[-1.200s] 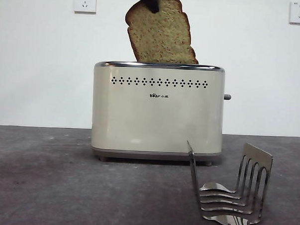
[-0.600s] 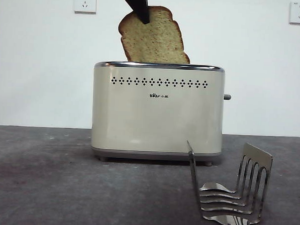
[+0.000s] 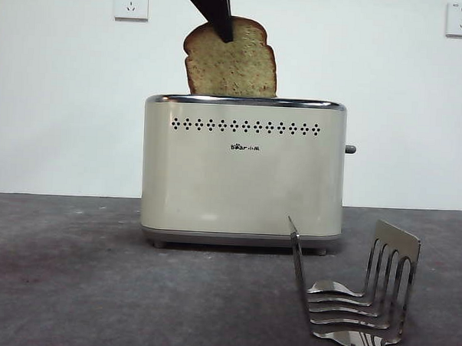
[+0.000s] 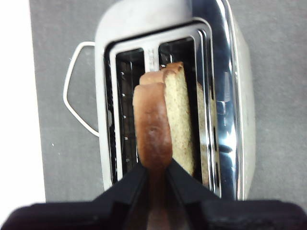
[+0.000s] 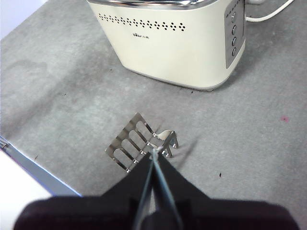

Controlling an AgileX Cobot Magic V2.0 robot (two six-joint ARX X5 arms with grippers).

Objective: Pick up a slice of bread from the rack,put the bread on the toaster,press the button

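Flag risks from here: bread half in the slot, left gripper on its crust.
1. The slice of bread leans in the toaster slot; in the left wrist view it sits near the slot's chrome edge, so it may snag going down.
2. The left gripper pinches only the top crust; a jam could tear it.
3. The button is unpressed.

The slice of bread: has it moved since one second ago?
Yes. The slice of bread, held by the left gripper, has sunk lower behind the toaster rim, shifted slightly left and turned more upright.

Bright, even light; glare on toaster (image 4: 225, 96) chrome; sharp.
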